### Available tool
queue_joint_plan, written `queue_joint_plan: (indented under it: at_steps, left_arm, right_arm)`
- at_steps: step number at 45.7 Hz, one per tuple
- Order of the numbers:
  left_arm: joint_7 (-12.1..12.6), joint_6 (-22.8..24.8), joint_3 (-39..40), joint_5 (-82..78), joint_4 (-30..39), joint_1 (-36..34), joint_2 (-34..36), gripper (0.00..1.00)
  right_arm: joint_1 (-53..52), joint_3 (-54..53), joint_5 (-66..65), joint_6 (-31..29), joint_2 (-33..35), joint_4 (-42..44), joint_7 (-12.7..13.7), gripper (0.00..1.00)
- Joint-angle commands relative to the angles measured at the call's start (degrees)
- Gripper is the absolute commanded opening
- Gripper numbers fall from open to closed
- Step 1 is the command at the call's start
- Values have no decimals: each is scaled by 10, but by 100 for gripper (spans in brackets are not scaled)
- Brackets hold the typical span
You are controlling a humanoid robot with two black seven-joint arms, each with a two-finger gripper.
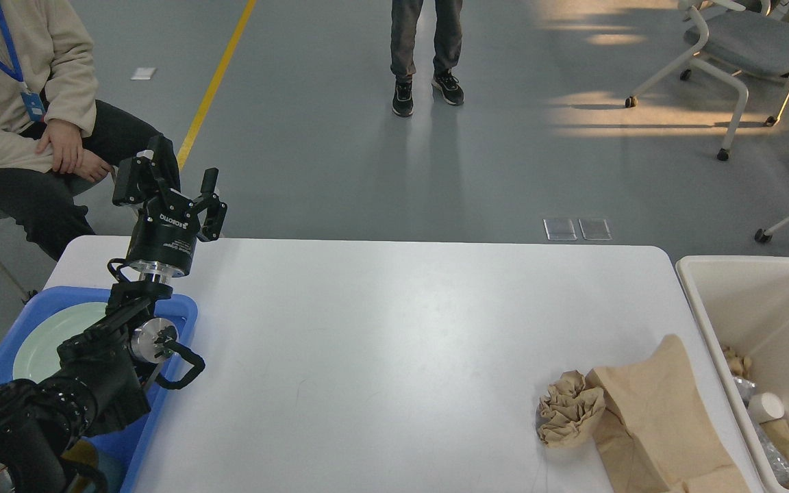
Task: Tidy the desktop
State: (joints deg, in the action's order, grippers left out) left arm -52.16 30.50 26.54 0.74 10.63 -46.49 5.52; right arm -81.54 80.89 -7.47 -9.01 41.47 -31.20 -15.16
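the left gripper (191, 195) hung open, empty, at upper left; right unseen. on the desktop (381, 356), lower right, bag (661, 418) and wad (569, 409) remained.

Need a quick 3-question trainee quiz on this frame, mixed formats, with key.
1. True or false: the left gripper holds a crumpled paper ball.
2. Multiple choice: the brown paper bag lies on the desktop at its
A. far left corner
B. middle
C. near right side, beside the cream bin
3. Fill in: in the blue tray lies a pale green ____.

Key:
1. False; its fingers are apart and hold nothing.
2. C; a crumpled paper ball touches the bag's left edge.
3. plate
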Motion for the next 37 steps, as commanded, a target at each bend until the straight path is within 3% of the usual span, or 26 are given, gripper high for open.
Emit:
queue_joint_plan:
  at_steps: [1,21,24,26,28,37]
  left_arm:
    - [0,0,0,0,0,0,0,96]
    - [0,0,0,1,0,0,0,96]
    - [0,0,0,1,0,0,0,96]
    - [0,0,0,0,0,0,0,96]
    - [0,0,0,0,0,0,0,96]
    - [0,0,0,1,0,0,0,96]
  right_arm:
    - [89,-57,54,64,9,25,0,0]
    - [317,-243,116,90,-25,121,-1,0]
    - [331,-251,116,90,-32,132,-1,37]
    - [333,-253,116,90,-34,134,-1,52]
    - [333,-253,116,90,-38,134,-1,59]
    - [334,-253,115,89,-39,134,-1,73]
